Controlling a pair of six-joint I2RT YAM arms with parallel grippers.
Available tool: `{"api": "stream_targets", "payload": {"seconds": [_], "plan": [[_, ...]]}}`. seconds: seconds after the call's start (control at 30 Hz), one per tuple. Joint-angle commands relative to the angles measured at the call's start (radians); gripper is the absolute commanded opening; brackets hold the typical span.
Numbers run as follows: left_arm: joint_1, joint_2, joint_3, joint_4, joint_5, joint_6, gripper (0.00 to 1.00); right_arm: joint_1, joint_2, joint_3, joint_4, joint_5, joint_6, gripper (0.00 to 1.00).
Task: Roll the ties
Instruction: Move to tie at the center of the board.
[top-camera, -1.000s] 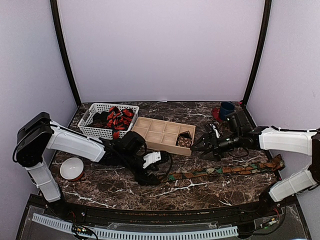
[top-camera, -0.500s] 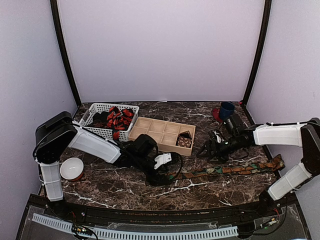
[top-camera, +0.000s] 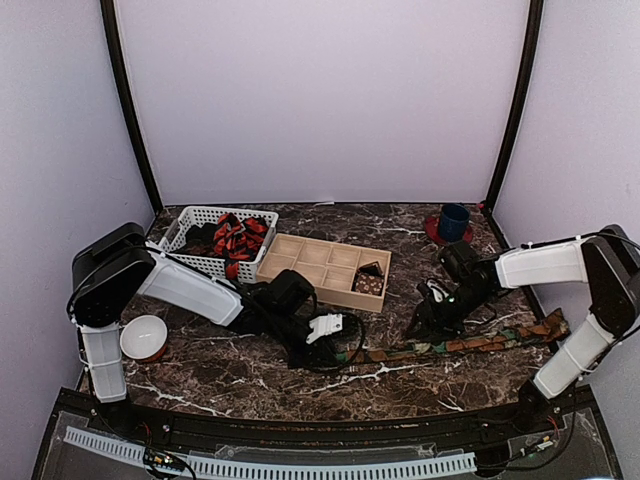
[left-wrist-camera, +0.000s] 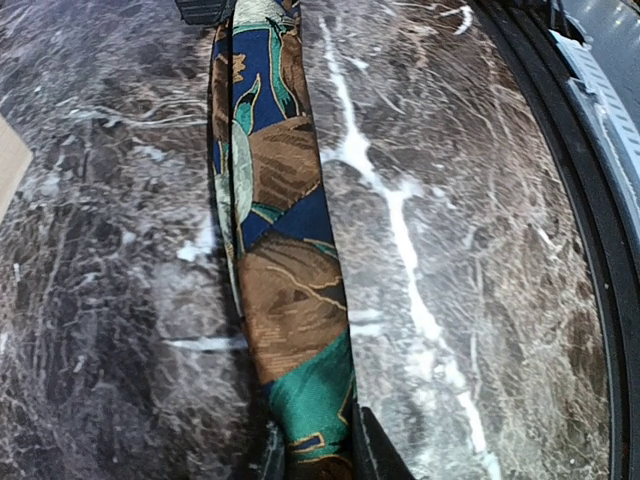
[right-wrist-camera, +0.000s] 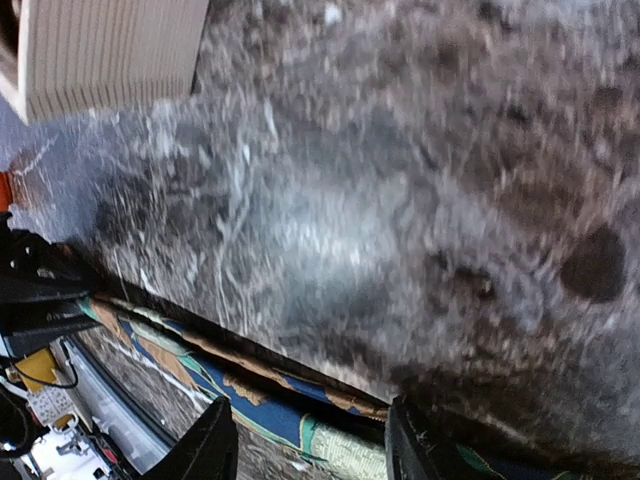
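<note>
A long brown-orange tie (top-camera: 470, 340) with green and blue patches lies flat across the marble table (top-camera: 250, 385), right of centre. My left gripper (top-camera: 342, 342) is at its left end. In the left wrist view the tie (left-wrist-camera: 285, 290) runs up the frame, and the left gripper (left-wrist-camera: 318, 452) is shut on its green patch. My right gripper (top-camera: 425, 325) hangs low over the tie's middle. In the blurred right wrist view the right gripper (right-wrist-camera: 310, 445) is open, with the tie (right-wrist-camera: 250, 390) crossing under its fingers (right-wrist-camera: 215, 440).
A white basket (top-camera: 190, 262) at the back left holds red-and-black striped ties (top-camera: 238, 238). Beside it, a wooden divided tray (top-camera: 310, 262) holds a rolled brown dotted tie (top-camera: 370, 283). A white bowl (top-camera: 143, 337) sits at the left and a blue cup (top-camera: 454, 220) at the back right.
The left gripper moved right to the tie's left end and shut on it. The right gripper swung down and back toward the tie's middle, its jaws narrowing.
</note>
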Motion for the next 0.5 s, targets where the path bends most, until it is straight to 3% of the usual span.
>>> {"api": "stream_targets", "payload": {"seconds": [0.0,0.17,0.27,0.47], "plan": [[-0.005,-0.003,0.001,-0.13,0.061,0.055,0.22,-0.001,-0.037,-0.063,-0.1,-0.004,-0.035,0.5],[-0.005,-0.014,0.002,-0.127,0.037,0.036,0.31,-0.002,-0.059,-0.042,-0.079,-0.013,-0.001,0.54],[-0.004,-0.043,0.009,-0.124,-0.018,0.012,0.41,-0.002,-0.086,0.029,-0.064,0.009,0.014,0.59],[0.011,-0.209,-0.008,-0.145,-0.133,-0.062,0.7,-0.002,-0.204,0.162,-0.018,0.048,0.002,0.83]]}}
